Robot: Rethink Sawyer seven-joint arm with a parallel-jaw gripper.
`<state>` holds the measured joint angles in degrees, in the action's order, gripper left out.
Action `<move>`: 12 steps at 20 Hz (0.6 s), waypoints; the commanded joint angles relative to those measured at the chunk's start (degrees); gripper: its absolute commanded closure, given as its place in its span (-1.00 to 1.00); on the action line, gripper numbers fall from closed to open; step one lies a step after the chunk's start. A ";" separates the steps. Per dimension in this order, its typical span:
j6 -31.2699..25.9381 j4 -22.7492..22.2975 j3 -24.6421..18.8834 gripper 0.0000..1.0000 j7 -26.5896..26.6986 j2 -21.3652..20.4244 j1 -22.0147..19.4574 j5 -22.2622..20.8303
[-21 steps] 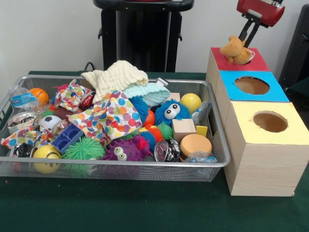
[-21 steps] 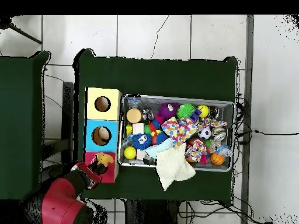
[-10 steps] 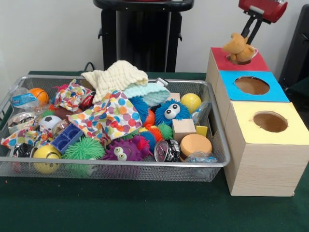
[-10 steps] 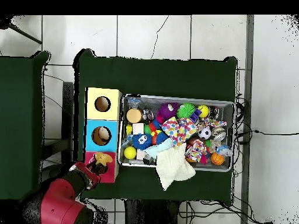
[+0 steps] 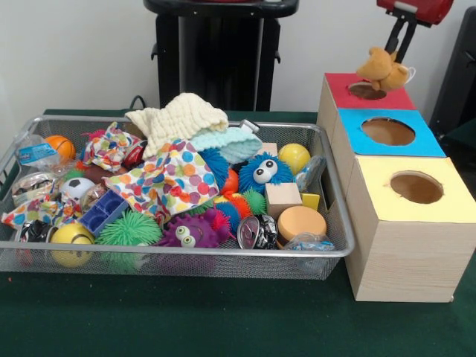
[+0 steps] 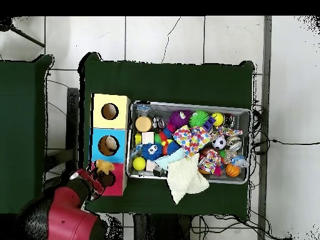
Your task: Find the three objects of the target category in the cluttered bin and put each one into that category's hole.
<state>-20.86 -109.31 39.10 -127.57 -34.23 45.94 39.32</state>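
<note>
The tool is closed on a small tan stuffed animal, holding it in the air just above the hole in the red-topped box, at the far right of the table. In the overhead view the stuffed animal shows at the edge of the red top, with the red arm beside it. Next to the red box stand a blue-topped box and a yellow-topped box, each with 1 round hole. To their left sits the wire bin, crowded with a spotted cloth, a cream knitted cloth, a blue fuzzy toy with eyes, a yellow ball and a wooden block.
</note>
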 commanded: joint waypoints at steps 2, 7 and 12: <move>-2.80 -6.95 -14.44 1.00 -8.21 -5.82 -5.10 1.48; -0.09 -9.09 -17.05 1.00 -7.37 -7.55 -7.47 0.81; 1.80 -10.97 -18.91 1.00 -7.11 -8.98 -9.11 -0.31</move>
<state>-20.83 -114.39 29.71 -127.57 -40.82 40.13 39.27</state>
